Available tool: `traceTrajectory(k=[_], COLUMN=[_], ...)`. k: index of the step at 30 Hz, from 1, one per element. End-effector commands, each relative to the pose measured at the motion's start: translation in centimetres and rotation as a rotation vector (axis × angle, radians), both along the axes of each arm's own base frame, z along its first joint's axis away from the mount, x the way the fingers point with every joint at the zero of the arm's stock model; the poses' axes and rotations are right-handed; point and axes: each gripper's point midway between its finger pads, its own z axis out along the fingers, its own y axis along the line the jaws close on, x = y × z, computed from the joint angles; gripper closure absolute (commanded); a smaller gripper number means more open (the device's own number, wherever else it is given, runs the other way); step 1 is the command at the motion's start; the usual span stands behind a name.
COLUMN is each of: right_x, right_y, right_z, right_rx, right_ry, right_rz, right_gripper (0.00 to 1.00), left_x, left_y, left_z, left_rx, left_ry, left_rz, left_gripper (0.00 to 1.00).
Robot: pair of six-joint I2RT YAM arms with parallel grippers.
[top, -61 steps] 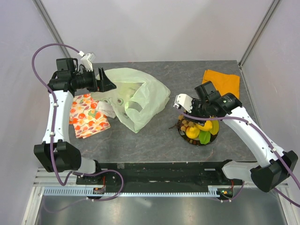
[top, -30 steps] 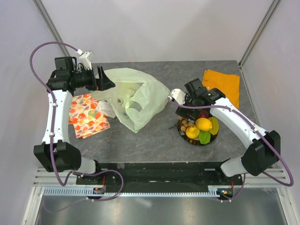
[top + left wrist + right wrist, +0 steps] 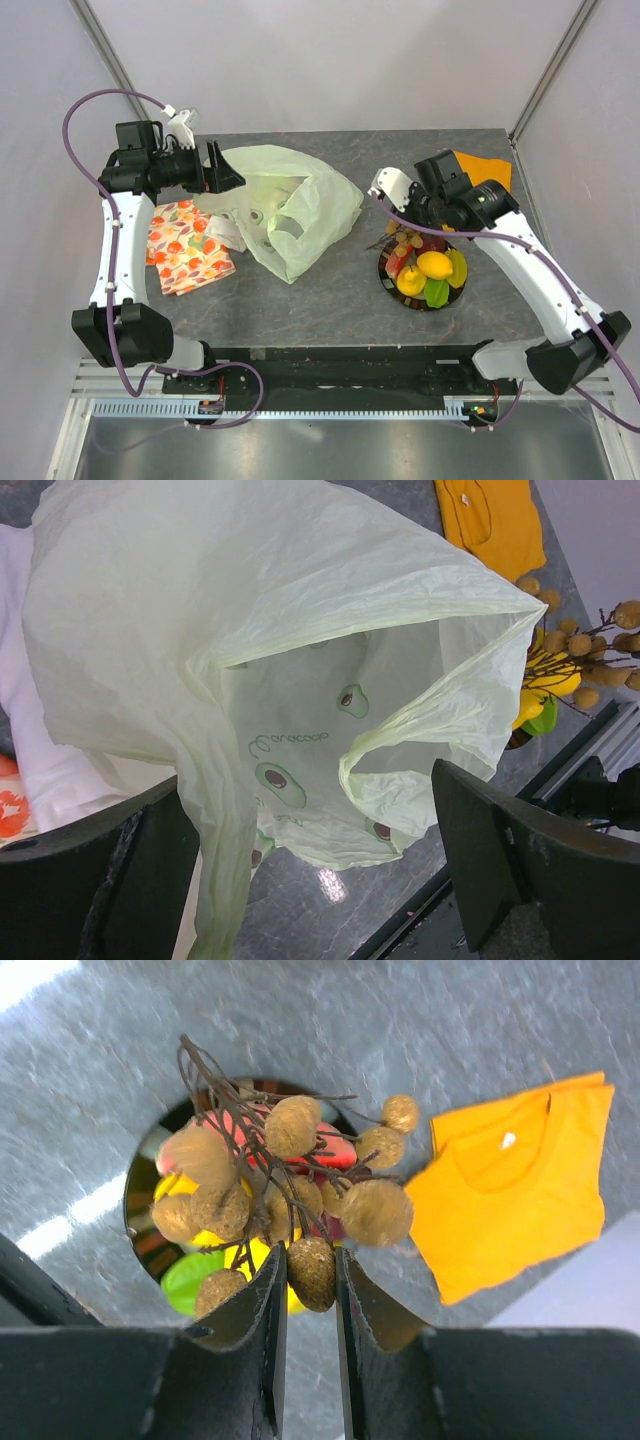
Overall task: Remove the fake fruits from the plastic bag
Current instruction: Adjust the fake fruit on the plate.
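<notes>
Grape bunch (image 3: 375, 1210) hung pinched in my right tool (image 3: 306, 1260) over the dish (image 3: 138, 1205); left tool (image 3: 310, 875) gaped before the plastic bag (image 3: 200, 600).

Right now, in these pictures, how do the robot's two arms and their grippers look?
The left arm and right arm have white links and bulky black joints. A thin purple cable runs along each. The left gripper and right gripper each have two flat black fingers, with a white part beside the wrist.
</notes>
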Motion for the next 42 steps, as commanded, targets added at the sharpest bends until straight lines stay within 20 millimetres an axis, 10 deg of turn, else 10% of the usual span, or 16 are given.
traceTrajectory(k=[1,11,16,21,42], right_x=[-1.8,-2.8,-3.4,-3.3,-2.1], right_y=[-3.1,-5.6,-6.6,-6.9,-7.9], right_z=[-0.6,-3.4,-5.0,-4.8,-2.0], right_rx=[-0.096,-0.169,-0.228,-0.238,-0.265], right_ry=[-0.012,-0.015,0.006,-0.009,-0.082], right_rz=[-0.046,-0.096,-0.093,-0.096,-0.13], right_gripper=[1.0,1.0,0.77,0.49,0.26], left_x=[0.1,0.2,0.1,0.2,0.7], left_y=[-0.5,-0.6,-0.6,-0.6,-0.5], left_z=[1.8,1.9,1.6,1.5,1.2], left_rx=[-0.037,-0.047,-0.048,-0.047,-0.05], left_ry=[-0.053,-0.053,-0.047,-0.043,-0.034], left_rz=[-0.016,-0.024,-0.024,-0.021,-0.023], left_gripper=[0.03,0.04,0.04,0.04,0.02])
